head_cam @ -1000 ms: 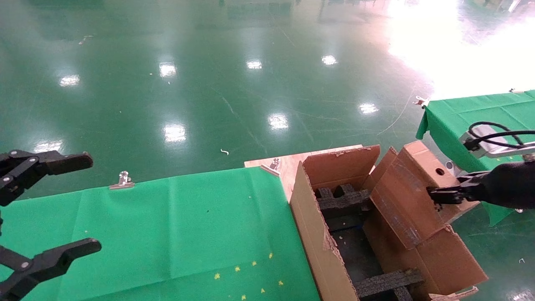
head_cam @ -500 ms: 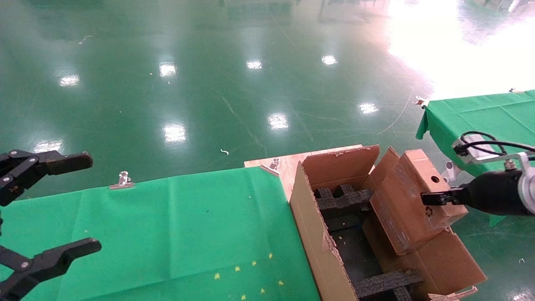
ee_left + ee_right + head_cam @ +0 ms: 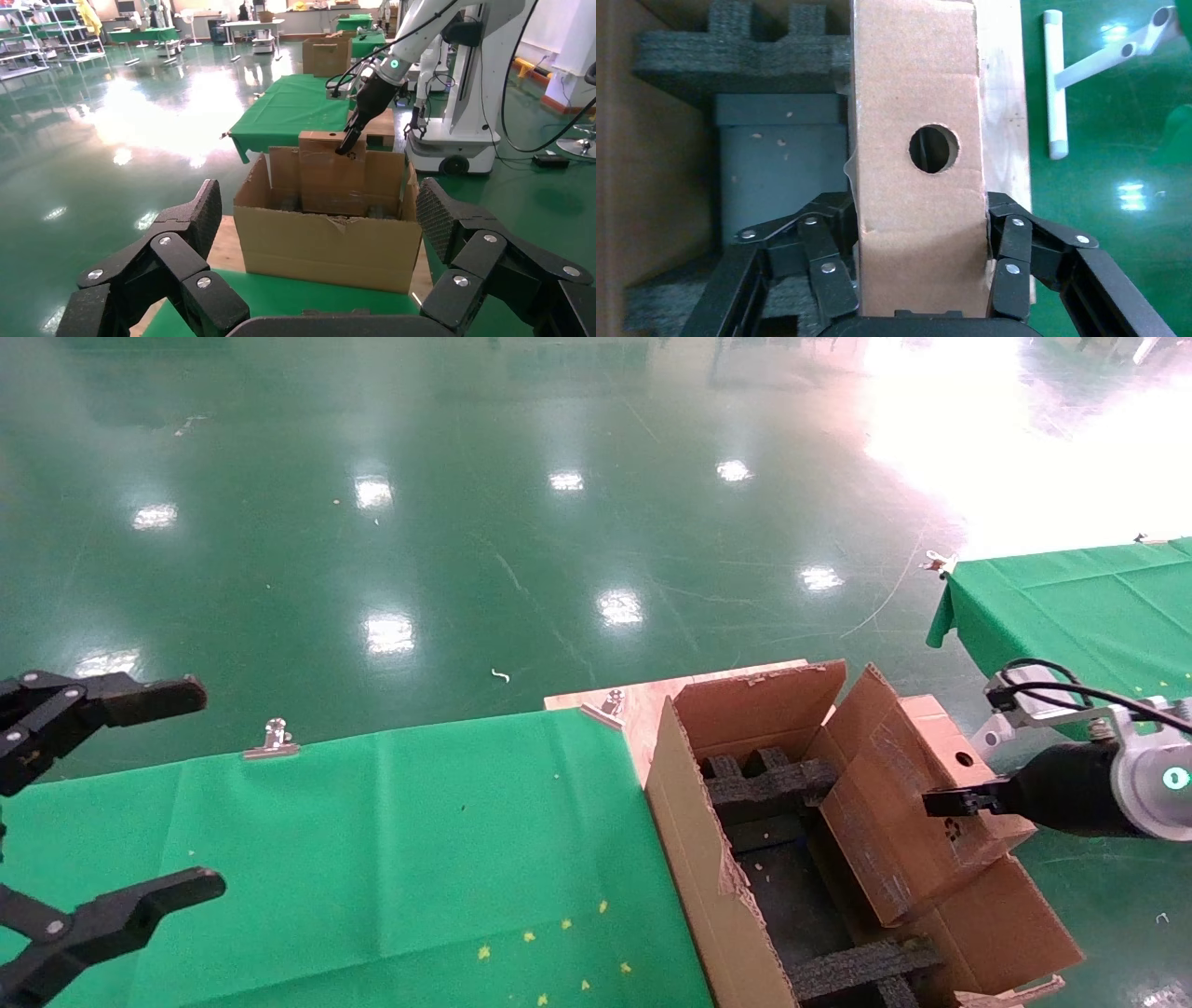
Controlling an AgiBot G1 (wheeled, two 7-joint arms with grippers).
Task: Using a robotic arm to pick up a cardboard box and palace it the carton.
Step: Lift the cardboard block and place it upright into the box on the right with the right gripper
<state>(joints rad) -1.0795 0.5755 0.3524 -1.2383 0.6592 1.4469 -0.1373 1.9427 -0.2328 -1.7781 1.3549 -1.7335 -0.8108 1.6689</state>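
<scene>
Cardboard box is held tilted over the right side of the carton, its lower end already below the level of the carton's rim, its upper end w/ the round hole above the right flap.

The carton, largest thing here, sits at the right end of the green counter, flaps open, black foam inserts at the far end and near end inside. The floor of the carton between the foam looks free, as far as the head view shows.

The robotic arm comes in from the right; it is the robot's right arm. The right gripper is clamped on the box: in the right wrist view one finger presses each broad face, just below the hole, so the grip is across the thin dimension. The left gripper hangs over the near left of the counter, spread wide, nothing in it, approx. idle.

Progress, my judgement: pick-up is done, transport is done, insertion is partly done. Left to do: lower the box fully between the foam pieces, let it go, pull the arm out. The box leans against or very near the right flap; I cannot tell if it touches. Risk: box catches on the flap or foam edge.
</scene>
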